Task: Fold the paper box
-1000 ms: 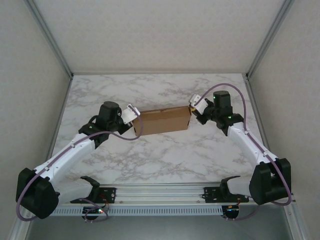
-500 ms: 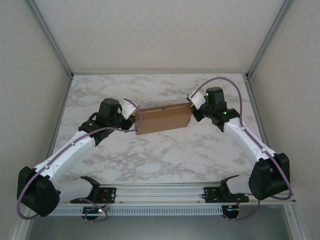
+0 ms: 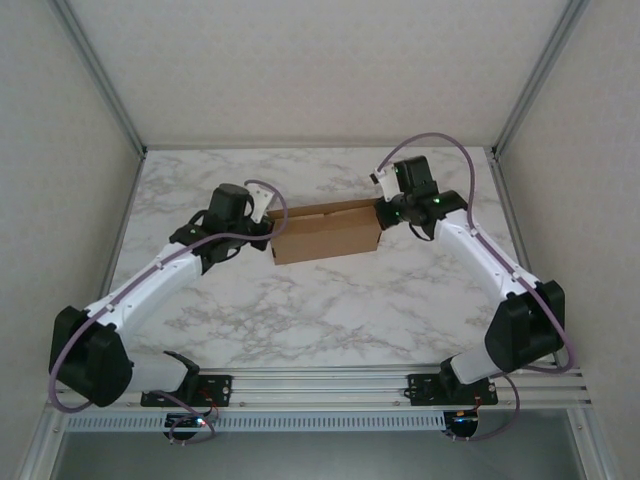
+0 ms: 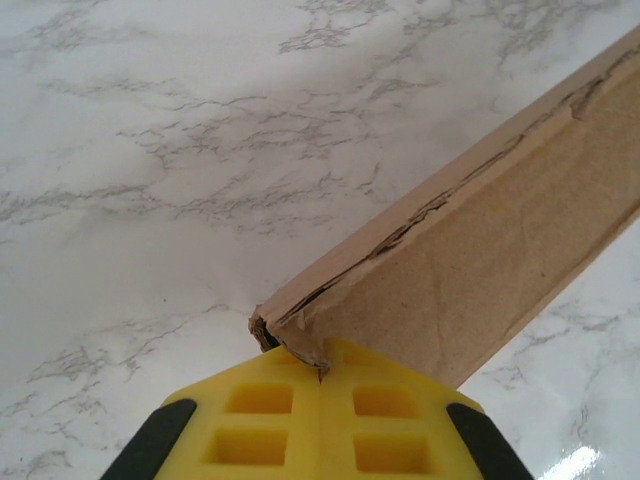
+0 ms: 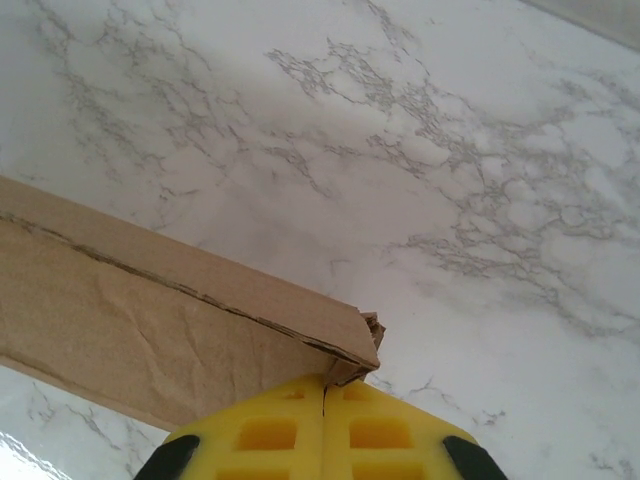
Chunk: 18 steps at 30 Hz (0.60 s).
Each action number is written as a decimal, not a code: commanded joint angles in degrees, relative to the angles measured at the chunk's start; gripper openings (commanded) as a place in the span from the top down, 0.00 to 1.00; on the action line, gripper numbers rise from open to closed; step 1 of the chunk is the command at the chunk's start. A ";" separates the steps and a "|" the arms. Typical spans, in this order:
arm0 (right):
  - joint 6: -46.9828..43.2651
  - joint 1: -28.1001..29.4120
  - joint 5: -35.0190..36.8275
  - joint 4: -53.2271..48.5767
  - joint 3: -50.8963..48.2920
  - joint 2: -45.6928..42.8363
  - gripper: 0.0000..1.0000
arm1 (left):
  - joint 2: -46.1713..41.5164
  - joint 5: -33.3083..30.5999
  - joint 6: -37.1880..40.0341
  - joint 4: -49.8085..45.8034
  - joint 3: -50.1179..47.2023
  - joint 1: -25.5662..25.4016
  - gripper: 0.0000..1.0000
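Note:
The paper box (image 3: 325,232) is a plain brown cardboard box, closed and shallow, held between both arms at mid-table with a long face toward the camera. My left gripper (image 3: 272,222) is at its left end. In the left wrist view the yellow fingers (image 4: 260,425) are pressed together, and the box's (image 4: 500,250) frayed lower corner is nipped in the seam of the gripper (image 4: 322,372). My right gripper (image 3: 382,212) is at the right end. There its shut gripper (image 5: 324,385) pinches the box's (image 5: 150,320) corner in the same way.
The marble table top (image 3: 330,310) spreads around the box on every side. White enclosure walls (image 3: 60,150) and metal corner posts (image 3: 520,100) bound the back and sides. The arm bases sit on the rail (image 3: 320,385) at the near edge.
Both grippers have moved toward the back of the table, taking the box with them. The box has shifted slightly farther away and tipped, and more of its top edge shows.

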 commanded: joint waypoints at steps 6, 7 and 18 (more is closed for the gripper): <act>8.23 2.11 -1.50 -7.01 6.21 4.39 1.00 | 6.45 1.29 -5.74 -2.48 5.51 0.14 1.00; 8.80 2.12 -1.41 -7.59 6.51 4.56 1.00 | 6.65 1.03 -6.14 -2.80 5.81 0.22 1.00; 11.38 2.09 1.04 -8.29 5.66 3.79 1.00 | 5.95 -2.83 -7.63 -4.82 5.18 0.75 1.00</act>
